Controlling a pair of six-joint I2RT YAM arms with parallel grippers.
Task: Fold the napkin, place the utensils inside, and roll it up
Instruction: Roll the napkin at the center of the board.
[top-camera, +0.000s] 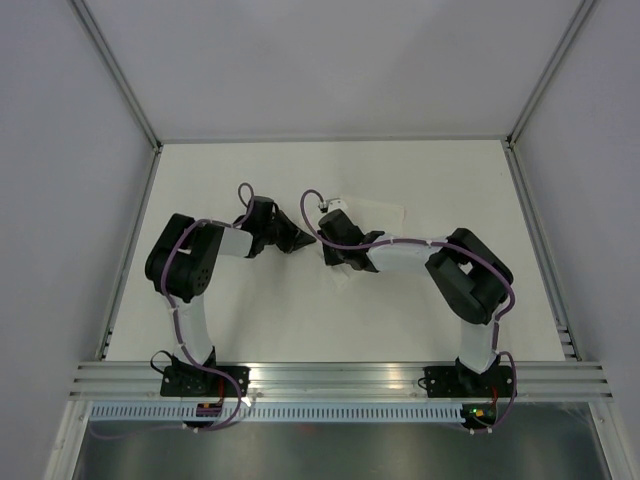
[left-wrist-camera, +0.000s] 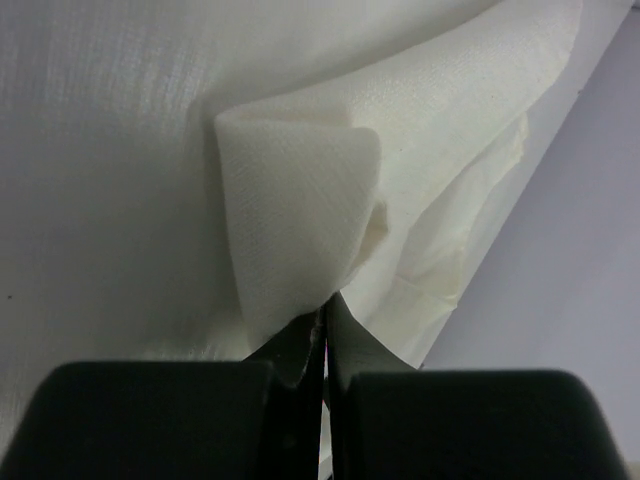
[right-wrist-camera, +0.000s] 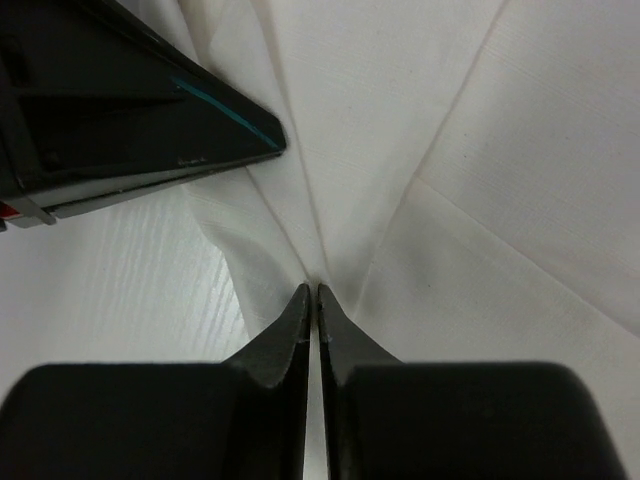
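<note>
1. My left pincer (left-wrist-camera: 322, 322) was clenched on the napkin (left-wrist-camera: 300, 220). A folded corner of the white cloth ran down into its tips and stood up in a soft cone directly ahead of them.
2. Beyond that cone and off to this pincer's right, the rest of the napkin spread out in loose layers.
3. My right pincer (right-wrist-camera: 312, 290) was closed to a hairline slit, grasping a pinch of the napkin. Several creases met exactly at its tips and fanned away ahead of it.
4. The cloth lay on the white desk (right-wrist-camera: 120, 290), which showed bare just left of the right pincer.
5. Ahead and to the left of the right pincer, a dark finger of the left pincer pointed over the napkin, near the right tips but apart from them.
6. A thin teal line (right-wrist-camera: 225, 105) ran along that finger's edge; I could not tell what it was.
7. From overhead, both pincers sat close together.
</note>
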